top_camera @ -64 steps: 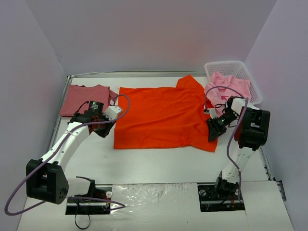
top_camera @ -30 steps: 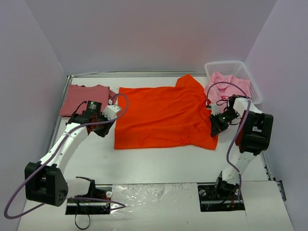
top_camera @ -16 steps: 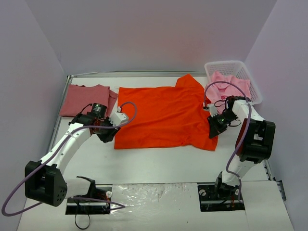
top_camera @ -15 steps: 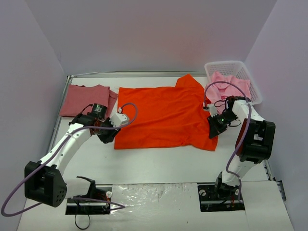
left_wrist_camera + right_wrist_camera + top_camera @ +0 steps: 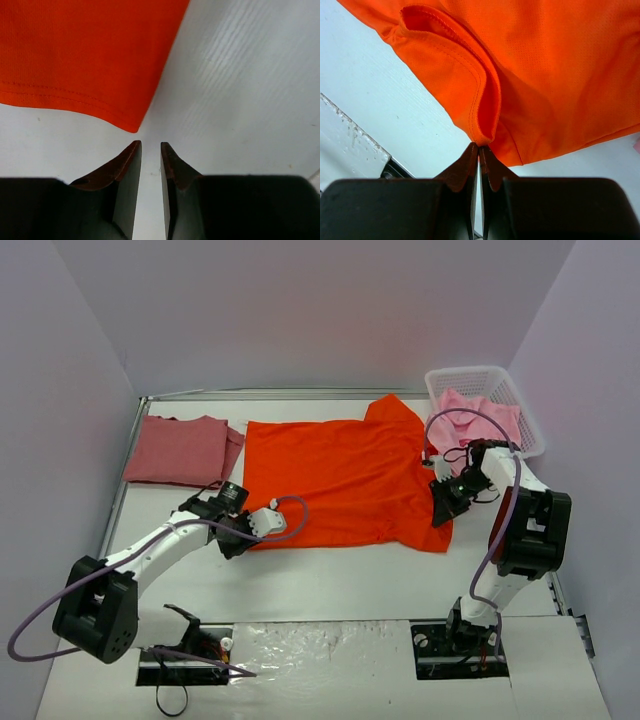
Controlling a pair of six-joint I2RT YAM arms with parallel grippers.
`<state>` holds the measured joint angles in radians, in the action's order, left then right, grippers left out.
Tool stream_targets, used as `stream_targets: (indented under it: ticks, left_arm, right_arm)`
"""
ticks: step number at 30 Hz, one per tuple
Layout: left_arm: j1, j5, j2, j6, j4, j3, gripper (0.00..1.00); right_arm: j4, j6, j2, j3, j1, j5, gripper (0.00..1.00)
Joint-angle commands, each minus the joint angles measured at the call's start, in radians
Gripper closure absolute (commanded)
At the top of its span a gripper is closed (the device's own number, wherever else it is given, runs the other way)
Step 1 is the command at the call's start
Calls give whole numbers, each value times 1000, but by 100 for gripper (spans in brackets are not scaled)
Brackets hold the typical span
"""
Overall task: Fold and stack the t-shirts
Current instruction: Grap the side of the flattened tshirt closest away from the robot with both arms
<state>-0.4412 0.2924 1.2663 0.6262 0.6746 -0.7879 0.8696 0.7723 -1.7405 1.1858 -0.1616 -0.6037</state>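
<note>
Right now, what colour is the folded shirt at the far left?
The folded shirt is dusty rose-red, clearest in the top view.

Across the middle of the table (image 5: 330,580), nearer the far edge than the near: a spread t-shirt (image 5: 340,480), lying flat. At the far left corner, just left of it: a folded t-shirt (image 5: 180,448). At the far right corner: a basket (image 5: 436,388), with bundled t-shirts (image 5: 480,415) inside, spilling over its near left rim beside the spread t-shirt. Over bare table just off the spread t-shirt's near left corner: left tool (image 5: 150,147), tips slightly apart. At its near right corner: right tool (image 5: 479,148), tips pinched on a hem fold.
</note>
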Motion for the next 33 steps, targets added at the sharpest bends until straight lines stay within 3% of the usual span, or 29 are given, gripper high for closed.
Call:
stream_targets:
  ticks: [1,8,21,28,33]
  left_arm:
    - [-1,-108,30,39,-151,32,78]
    - [-1,-121,71,55,-254,56,74]
    - [-13,-29,102,98,-173,38,73]
    - [-14,-30,53,119,-115,18,71]
    - [-16,-74,138,113,-156,26,69]
  right_arm:
    - [28,-47,44,26,22,-13,100]
    - [3,-108,35,38,60,13,100]
    - [-35,-182,6,61,126,41,100]
    - [-52,-183,-2,43,128,45,100]
    - [-63,-182,-1,31,128,39,100]
